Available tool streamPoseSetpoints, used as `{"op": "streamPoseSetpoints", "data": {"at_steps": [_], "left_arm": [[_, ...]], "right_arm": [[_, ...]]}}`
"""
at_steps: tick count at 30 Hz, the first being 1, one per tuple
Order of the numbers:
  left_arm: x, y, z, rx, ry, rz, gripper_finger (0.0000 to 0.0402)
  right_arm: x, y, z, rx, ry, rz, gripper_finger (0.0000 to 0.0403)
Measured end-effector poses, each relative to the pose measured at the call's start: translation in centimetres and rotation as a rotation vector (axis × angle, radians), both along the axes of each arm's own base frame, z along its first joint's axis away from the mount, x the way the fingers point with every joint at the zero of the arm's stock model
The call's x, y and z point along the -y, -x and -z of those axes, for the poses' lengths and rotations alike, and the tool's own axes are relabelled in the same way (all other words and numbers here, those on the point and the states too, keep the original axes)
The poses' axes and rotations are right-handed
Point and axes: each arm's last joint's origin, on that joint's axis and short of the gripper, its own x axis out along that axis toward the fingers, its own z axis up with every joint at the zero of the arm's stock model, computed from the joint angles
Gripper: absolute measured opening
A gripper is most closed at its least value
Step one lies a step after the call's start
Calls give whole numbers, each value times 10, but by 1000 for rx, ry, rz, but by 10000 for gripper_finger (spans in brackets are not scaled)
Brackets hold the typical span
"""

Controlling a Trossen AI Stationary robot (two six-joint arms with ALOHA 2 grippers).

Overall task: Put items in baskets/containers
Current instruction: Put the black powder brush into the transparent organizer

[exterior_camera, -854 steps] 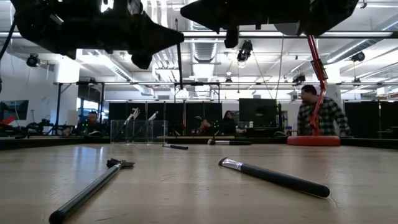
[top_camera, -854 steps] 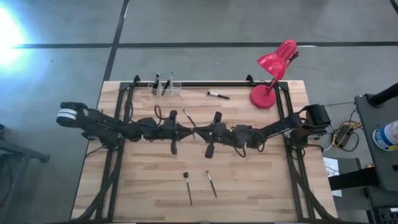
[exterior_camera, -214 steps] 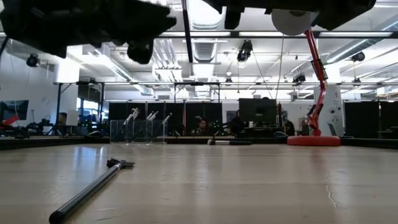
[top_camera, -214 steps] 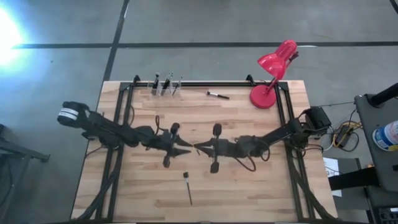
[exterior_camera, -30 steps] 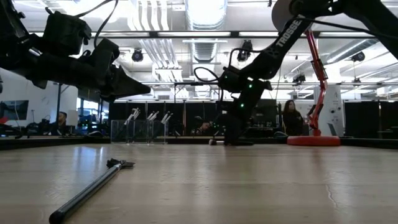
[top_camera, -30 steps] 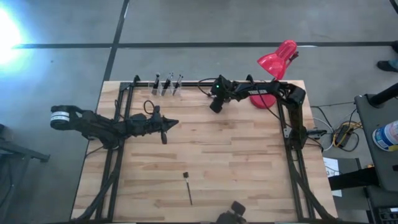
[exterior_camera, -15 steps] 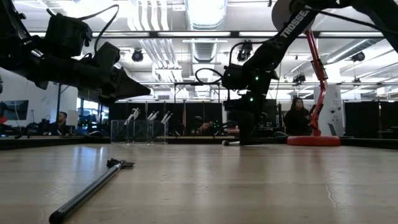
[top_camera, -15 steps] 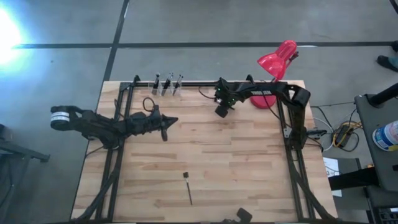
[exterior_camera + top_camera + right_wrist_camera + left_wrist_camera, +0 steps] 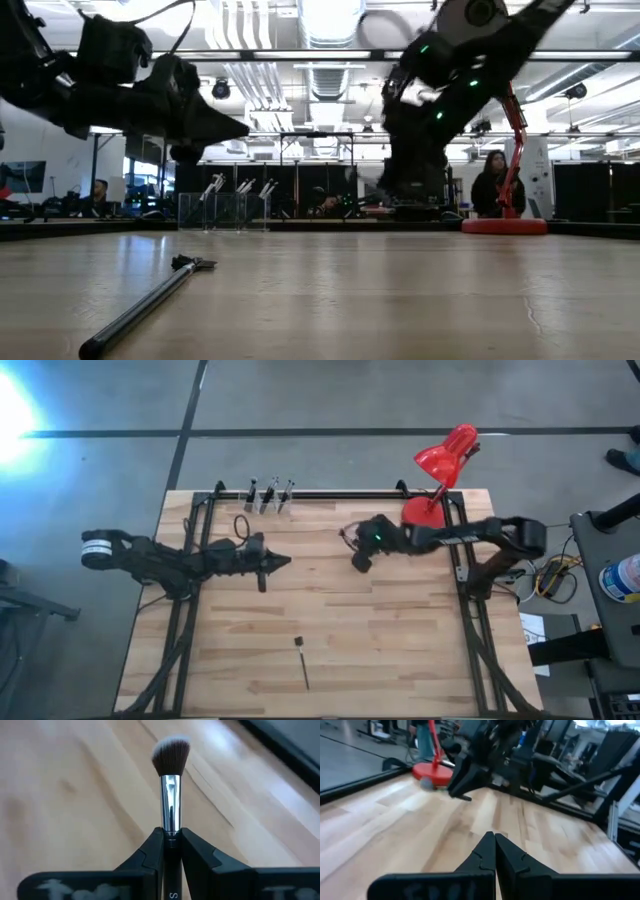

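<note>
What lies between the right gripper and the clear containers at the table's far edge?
In the high view, only bare wood separates the right gripper, shut on a silver-ferruled makeup brush, from the clear plastic containers.

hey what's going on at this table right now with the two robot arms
The right pincer is shut on a makeup brush, held above the table near the red lamp. The left pincer is shut and empty, hovering on the left side. Several brushes already stand in the clear cups at the back edge; one brush lies near the front.
</note>
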Motion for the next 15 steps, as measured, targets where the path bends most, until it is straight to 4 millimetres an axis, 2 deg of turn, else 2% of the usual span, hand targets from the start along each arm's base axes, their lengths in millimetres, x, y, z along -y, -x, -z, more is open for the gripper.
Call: {"op": "streamPoseSetpoints", "data": {"at_steps": [4,9,15], "left_arm": [[3,-10,-6,-28,-15,1,9],[8,-20,-20,17,-24,-13,50],[22,-24,-40,227,-47,97,80]], "right_arm": [[-30,5,-7,277,40,-71,49],[-62,8,-8,508,69,-178,49],[-86,6,-18,748,104,-248,49]]}}
